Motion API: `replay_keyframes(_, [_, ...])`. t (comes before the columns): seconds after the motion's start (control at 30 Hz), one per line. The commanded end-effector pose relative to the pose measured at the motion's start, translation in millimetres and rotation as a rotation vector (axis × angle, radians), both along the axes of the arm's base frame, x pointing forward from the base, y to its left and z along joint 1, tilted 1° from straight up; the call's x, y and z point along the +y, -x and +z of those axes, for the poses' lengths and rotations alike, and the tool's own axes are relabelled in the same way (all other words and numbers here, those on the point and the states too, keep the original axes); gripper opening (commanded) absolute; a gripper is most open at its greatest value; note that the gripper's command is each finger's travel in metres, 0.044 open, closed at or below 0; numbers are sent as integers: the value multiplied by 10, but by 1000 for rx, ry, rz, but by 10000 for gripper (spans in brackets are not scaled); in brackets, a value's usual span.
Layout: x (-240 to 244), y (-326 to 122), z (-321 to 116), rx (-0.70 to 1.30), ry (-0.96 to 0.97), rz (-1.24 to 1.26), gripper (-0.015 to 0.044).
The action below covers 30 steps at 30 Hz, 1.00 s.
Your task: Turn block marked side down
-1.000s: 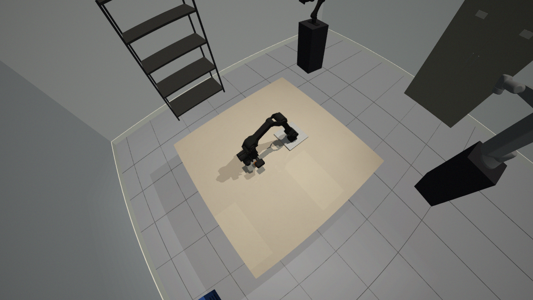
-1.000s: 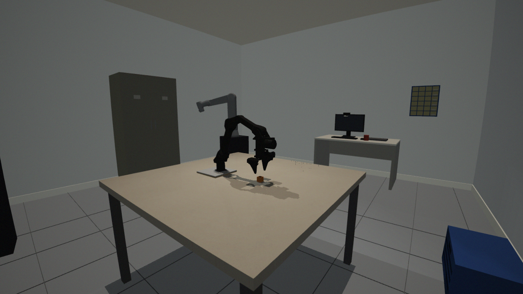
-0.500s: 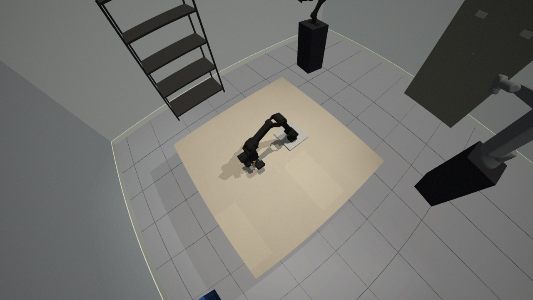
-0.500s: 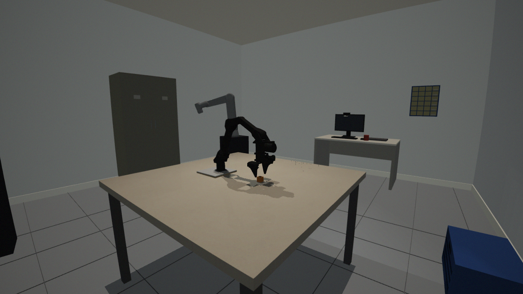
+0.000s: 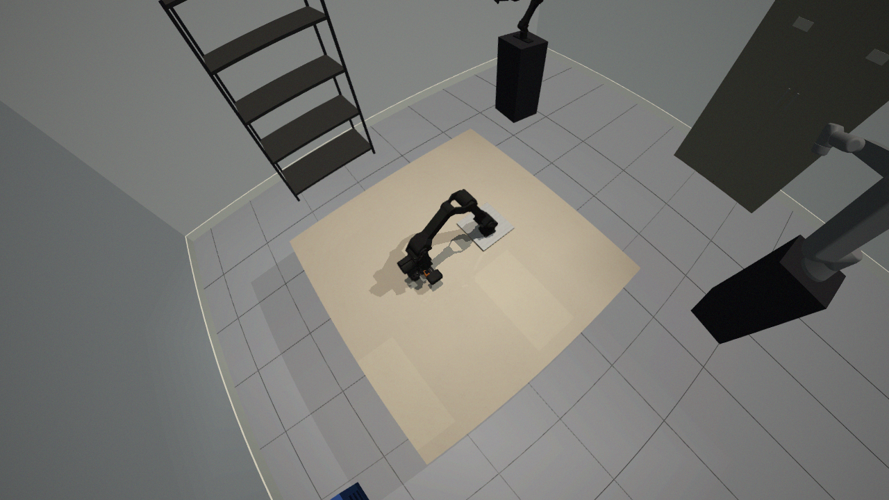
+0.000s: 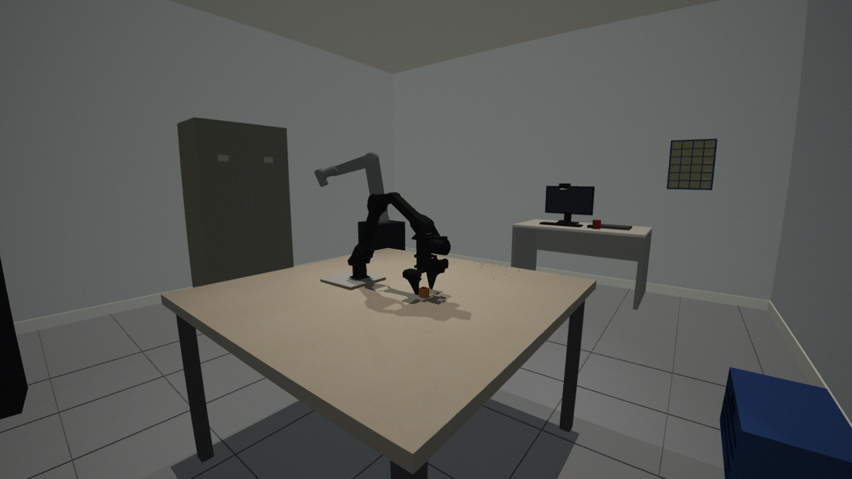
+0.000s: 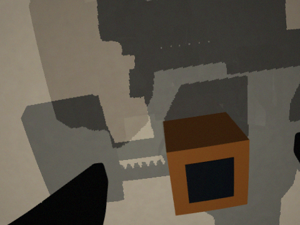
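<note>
Open space separates the block (image 5: 426, 273) (image 6: 423, 292) (image 7: 209, 175) from the left-hand fingertip in the wrist view.

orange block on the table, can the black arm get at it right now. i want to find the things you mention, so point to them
Yes, it looks able to. The gripper (image 5: 427, 273) (image 6: 424, 293) is open and low over the table (image 5: 515, 373) (image 6: 369, 357), a finger on either side of the block (image 5: 426, 273) (image 6: 423, 292) (image 7: 209, 179), and nothing seems to stand between them.
</note>
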<state>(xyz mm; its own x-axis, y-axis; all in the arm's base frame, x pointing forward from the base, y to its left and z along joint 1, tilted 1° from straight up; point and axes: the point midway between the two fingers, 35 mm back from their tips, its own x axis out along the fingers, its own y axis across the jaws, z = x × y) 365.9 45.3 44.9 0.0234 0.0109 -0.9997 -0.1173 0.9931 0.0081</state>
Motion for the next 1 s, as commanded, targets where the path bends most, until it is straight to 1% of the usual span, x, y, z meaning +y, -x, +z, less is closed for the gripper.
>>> replay_keyframes(0.0, [-8,9,-28,2,5,2,361])
replay_keyframes(0.3, [-8,9,-28,2,5,2,125])
replay_keyframes(0.8, [-8,9,-28,2,5,2,25])
replay_keyframes(0.83, [-8,9,-18,2,5,2,0])
replay_keyframes(0.97, [-9,10,185,2,5,2,0])
